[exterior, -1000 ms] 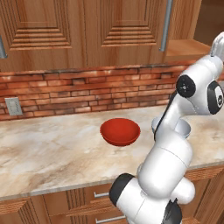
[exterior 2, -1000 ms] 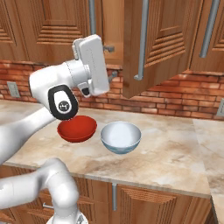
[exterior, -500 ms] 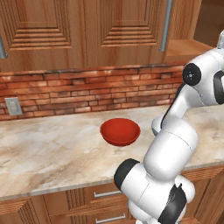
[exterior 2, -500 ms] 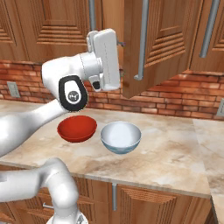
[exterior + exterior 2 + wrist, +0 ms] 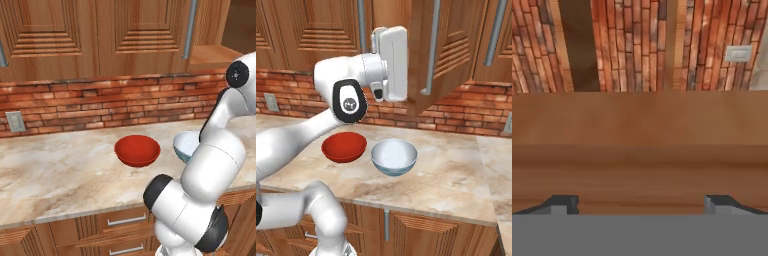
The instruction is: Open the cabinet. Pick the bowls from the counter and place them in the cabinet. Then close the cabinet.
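Claw: my claw (image 5: 641,202) is spread wide with nothing between the tips, raised up at cabinet height, hand (image 5: 390,64) close against the swung-out door
Cabinet: the cabinet (image 5: 443,47) has its right door (image 5: 428,65) standing partly open, silver bar handle (image 5: 431,47) just beside my hand; left door (image 5: 45,35) shut
Bowls: red bowl (image 5: 137,150) and pale bowl (image 5: 394,157) both sit on the worktop (image 5: 60,175), side by side, neither picked yet
Step in hand: I judge I am finishing the door opening, bowls to follow
Hand view: plain wood face right ahead, brick wall (image 5: 637,45) beyond it
Risk one: door only part open; if I leave it so, a carried bowl could knock its edge on the way in
Risk two: swinging down for a bowl, my elbow (image 5: 212,165) may shove the pale bowl along the worktop
Risk three: the bowls sit close together, so wide tips around one rim could nudge the other
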Motion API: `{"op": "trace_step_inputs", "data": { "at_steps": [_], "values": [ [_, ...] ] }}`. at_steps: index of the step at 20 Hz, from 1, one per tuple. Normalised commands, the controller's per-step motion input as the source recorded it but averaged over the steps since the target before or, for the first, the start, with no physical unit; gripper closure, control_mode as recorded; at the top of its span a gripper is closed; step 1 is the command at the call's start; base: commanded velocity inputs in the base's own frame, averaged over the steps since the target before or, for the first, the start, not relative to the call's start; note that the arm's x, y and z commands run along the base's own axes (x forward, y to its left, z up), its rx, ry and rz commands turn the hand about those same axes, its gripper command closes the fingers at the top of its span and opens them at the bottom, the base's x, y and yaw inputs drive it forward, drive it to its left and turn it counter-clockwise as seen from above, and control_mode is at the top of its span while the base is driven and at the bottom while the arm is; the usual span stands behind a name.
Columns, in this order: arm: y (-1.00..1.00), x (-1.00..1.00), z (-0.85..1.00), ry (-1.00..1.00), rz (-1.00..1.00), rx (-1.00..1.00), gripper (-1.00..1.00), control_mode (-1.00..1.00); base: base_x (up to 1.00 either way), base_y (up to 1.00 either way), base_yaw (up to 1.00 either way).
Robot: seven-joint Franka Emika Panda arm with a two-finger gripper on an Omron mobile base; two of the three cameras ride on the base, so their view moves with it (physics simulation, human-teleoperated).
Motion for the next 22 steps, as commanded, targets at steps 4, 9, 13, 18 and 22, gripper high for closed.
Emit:
{"op": "trace_step_inputs", "data": {
  "at_steps": [4, 9, 13, 18, 22],
  "values": [
    [-0.88, -0.32, -0.01, -0.18, -0.14, 0.18, -1.0, -1.0, 0.0, 0.0, 0.0],
    [-1.0, 0.23, -0.38, -0.14, -0.02, 0.18, -1.0, -1.0, 0.0, 0.0, 0.0],
    [-0.8, 0.72, -0.64, -0.1, 0.06, 0.11, -1.0, -1.0, 0.0, 0.0, 0.0],
    [-0.51, 0.91, -0.89, -0.11, 0.17, 0.04, -1.0, -1.0, 0.0, 0.0, 0.0],
    [-0.48, 0.59, -0.22, -0.05, 0.22, 0.05, -1.0, -1.0, 0.0, 0.0, 0.0]
  ]
}}
